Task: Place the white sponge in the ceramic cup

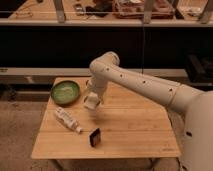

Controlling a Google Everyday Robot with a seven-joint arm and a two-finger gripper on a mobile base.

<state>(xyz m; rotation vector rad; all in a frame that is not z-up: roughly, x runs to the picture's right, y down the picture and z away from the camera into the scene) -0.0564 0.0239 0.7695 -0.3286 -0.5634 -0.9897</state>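
Observation:
My gripper (92,104) points down over the wooden table (130,130), just right of the green bowl. A pale whitish shape sits at its tip, and I cannot tell it apart from the gripper, so it may be the ceramic cup. The white sponge does not show as a separate thing; it is hidden or in the gripper. The white arm (145,82) reaches in from the right and bends at an elbow above the table's back edge.
A green round bowl (65,92) stands at the table's back left. A white bottle with a cap (68,120) lies on its side at the front left. A small dark block (95,137) stands near the front middle. A dark counter runs behind the table.

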